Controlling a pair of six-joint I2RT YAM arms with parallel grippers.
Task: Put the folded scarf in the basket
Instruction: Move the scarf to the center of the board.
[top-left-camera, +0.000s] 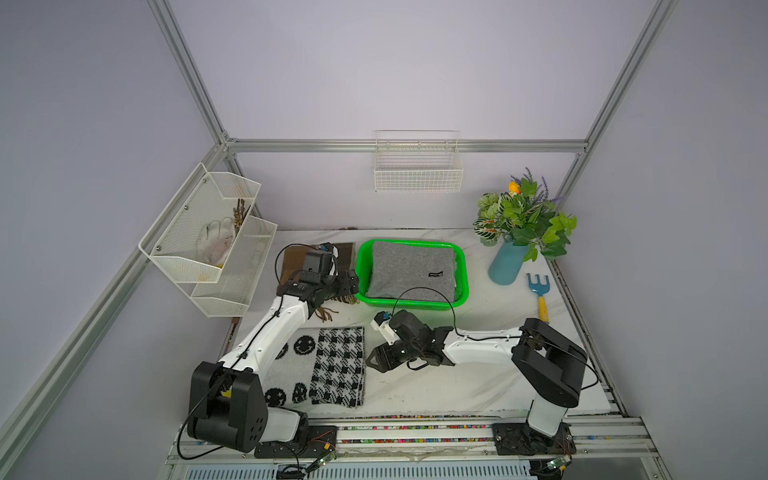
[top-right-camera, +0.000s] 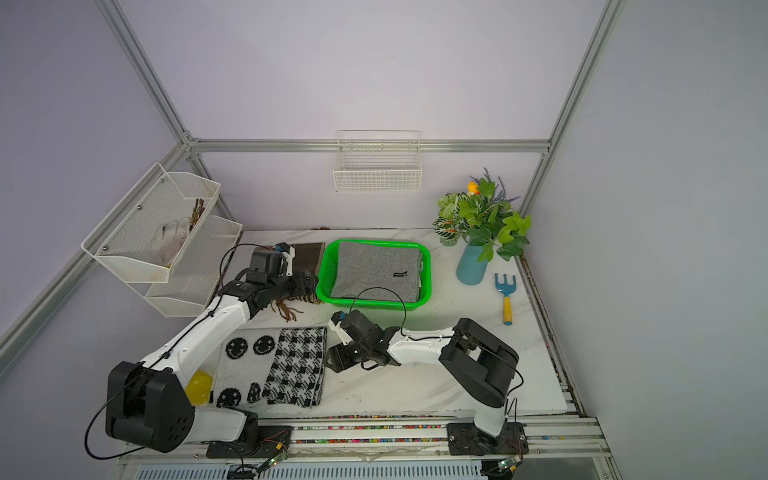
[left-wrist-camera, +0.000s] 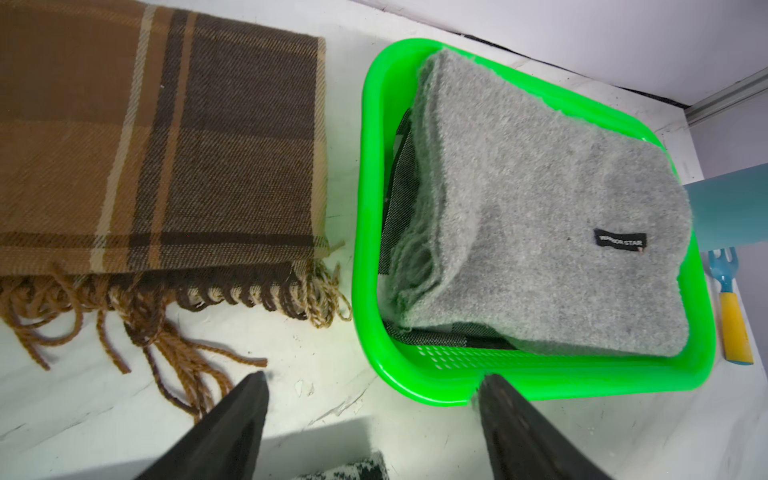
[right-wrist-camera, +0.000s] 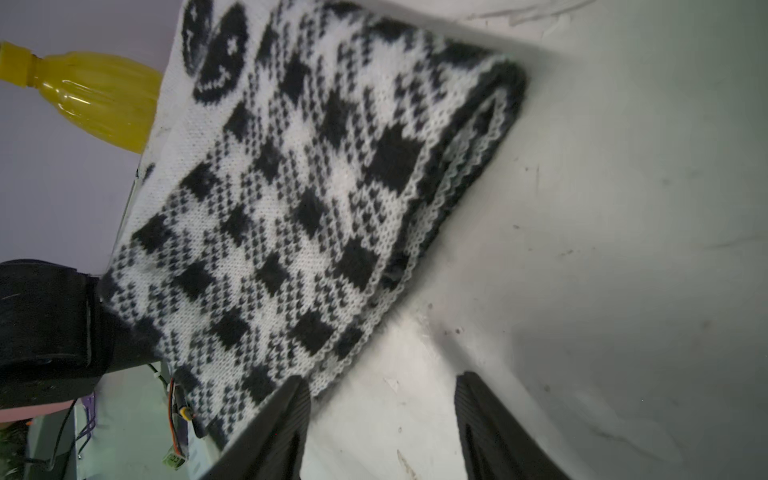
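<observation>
The right gripper (right-wrist-camera: 382, 382) is seen with its jaws spread and nothing between them. One finger (right-wrist-camera: 278, 424) is set just at the edge of the black-and-white checked scarf (right-wrist-camera: 291, 208), and the other is held over the bare table (right-wrist-camera: 582, 249). In both top views this gripper (top-left-camera: 376, 359) is placed low over the near middle of the table. The checked scarf (top-left-camera: 338, 365) lies folded immediately to its left, flat and not lifted. The basket (top-left-camera: 415, 305) is found on the far side of the right gripper, not far beyond it. The left gripper (left-wrist-camera: 374, 378) is likewise held wide with nothing in it. It is placed at the basket's near left corner, between the basket (left-wrist-camera: 365, 208) and a brown plaid scarf (left-wrist-camera: 166, 145) laid out to the left.

A folded grey scarf (left-wrist-camera: 540, 208) is lodged in the basket on top of a darker cloth, so part of the work may be judged done. If the checked scarf is the one meant, nothing has been achieved with it yet. It must be gripped, raised, carried to the far right and laid on the grey scarf.
</observation>
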